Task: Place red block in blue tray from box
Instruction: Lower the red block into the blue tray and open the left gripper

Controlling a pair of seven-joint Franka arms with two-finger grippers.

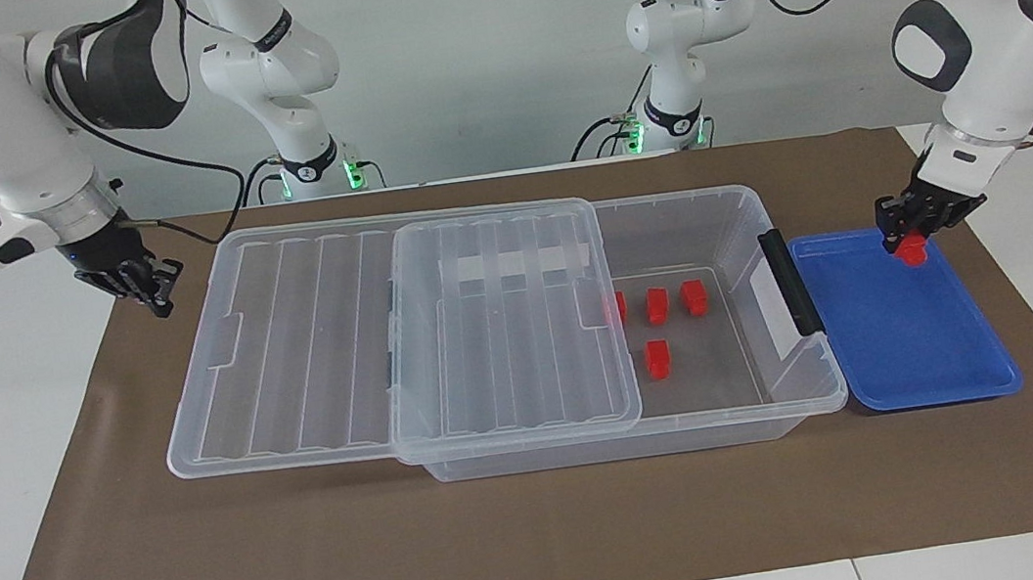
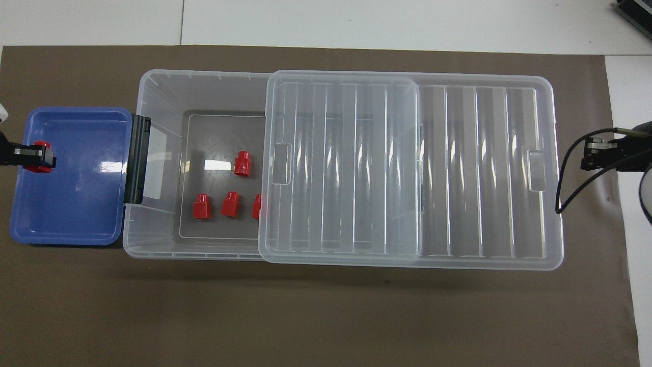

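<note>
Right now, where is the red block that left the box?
In the facing view, the left gripper holds the red block over the blue tray, at the left arm's end.

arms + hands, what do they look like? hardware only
Both arms have glossy white rounded links with dark grey joint panels, black bands near the wrists, and loose black cables. Green lights glow at both bases. The left hand and right hand are black, two-fingered.

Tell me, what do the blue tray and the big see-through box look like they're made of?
Both look like plastic. The blue tray has a glossy, smooth finish: lamp glare reflects off its floor. The box seems thin clear plastic, since the brown mat shows through its floor; its ribbed lid looks cloudier.
</note>
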